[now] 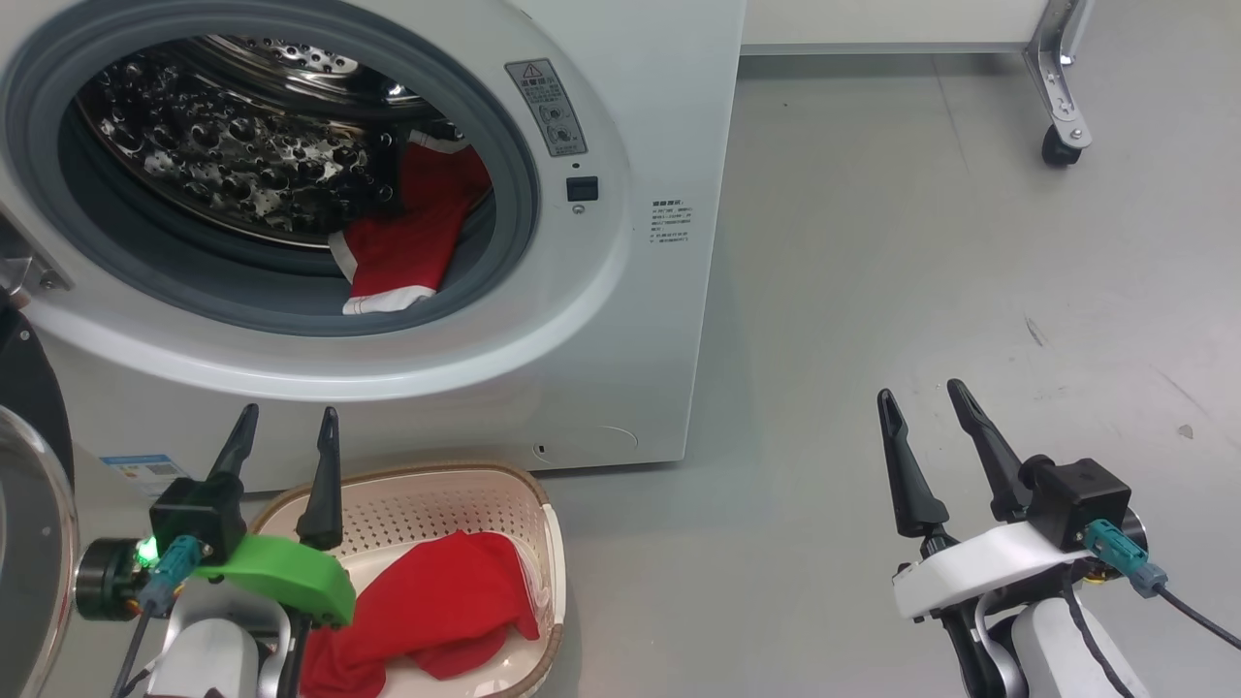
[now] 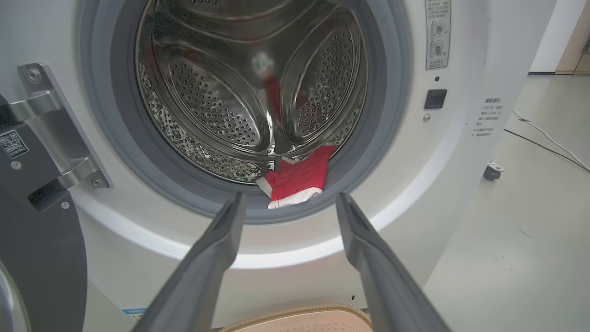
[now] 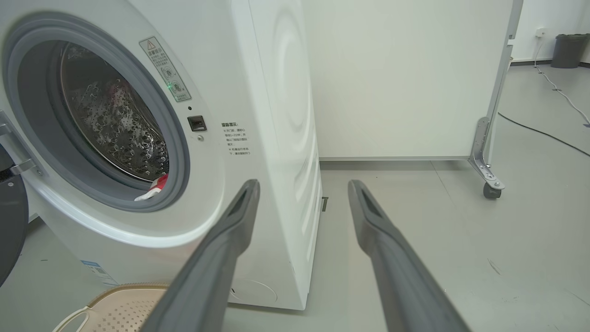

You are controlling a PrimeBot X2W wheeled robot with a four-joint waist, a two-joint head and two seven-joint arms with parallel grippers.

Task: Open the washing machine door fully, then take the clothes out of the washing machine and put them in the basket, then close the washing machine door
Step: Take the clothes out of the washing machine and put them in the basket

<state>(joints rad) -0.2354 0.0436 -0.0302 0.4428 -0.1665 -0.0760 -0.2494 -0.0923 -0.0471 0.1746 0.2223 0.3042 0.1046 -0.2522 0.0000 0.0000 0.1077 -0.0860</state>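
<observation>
Left gripper (image 1: 290,415) is hanging wide open and empty just over the basket (image 1: 427,473), which is holding one red garment (image 1: 441,601). Another red piece (image 1: 407,242) is lying further ahead at the washing machine (image 1: 630,339) drum's lip. Right gripper (image 1: 919,390) is hovering wide open too, over the floor (image 1: 921,242).

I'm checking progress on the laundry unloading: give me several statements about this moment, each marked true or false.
1. The washing machine door is open. True.
2. The drum is empty. False: a red garment with white trim lies at its mouth.
3. The basket holds red fabric. True.
4. The right gripper holds clothing. False: its fingers are apart and empty.
5. The left gripper has its fingers apart. True.
</observation>
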